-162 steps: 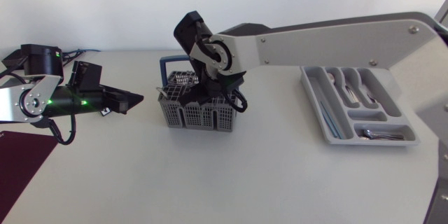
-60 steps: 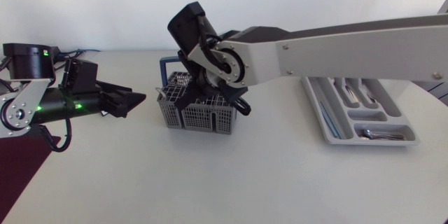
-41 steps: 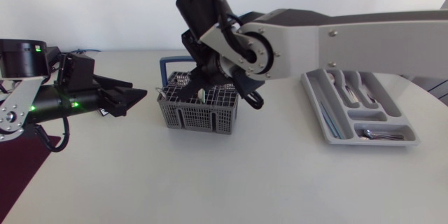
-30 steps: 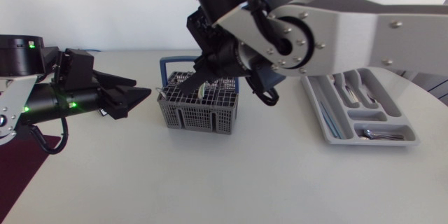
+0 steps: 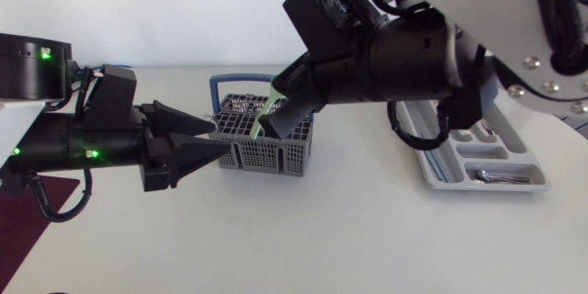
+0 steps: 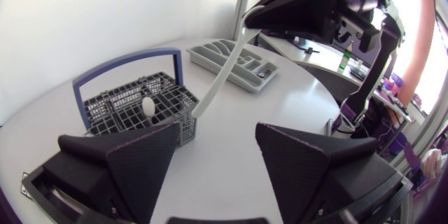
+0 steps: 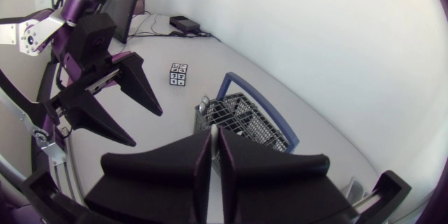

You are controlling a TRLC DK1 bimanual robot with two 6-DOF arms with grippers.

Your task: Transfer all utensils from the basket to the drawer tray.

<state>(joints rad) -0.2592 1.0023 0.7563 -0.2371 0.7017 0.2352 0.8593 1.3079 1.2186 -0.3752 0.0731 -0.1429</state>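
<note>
Now, with the right gripper (image 5: 280, 118) pinching the pale utensil (image 6: 222, 74) just above the basket (image 5: 266, 153), bring it across for a handover, meeting the wide-open left gripper (image 5: 219, 136) nearby

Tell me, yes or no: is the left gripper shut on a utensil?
No: the left gripper has its black wedge-shaped fingers wide apart, nothing between them; the pale slender utensil is in the right gripper.
</note>
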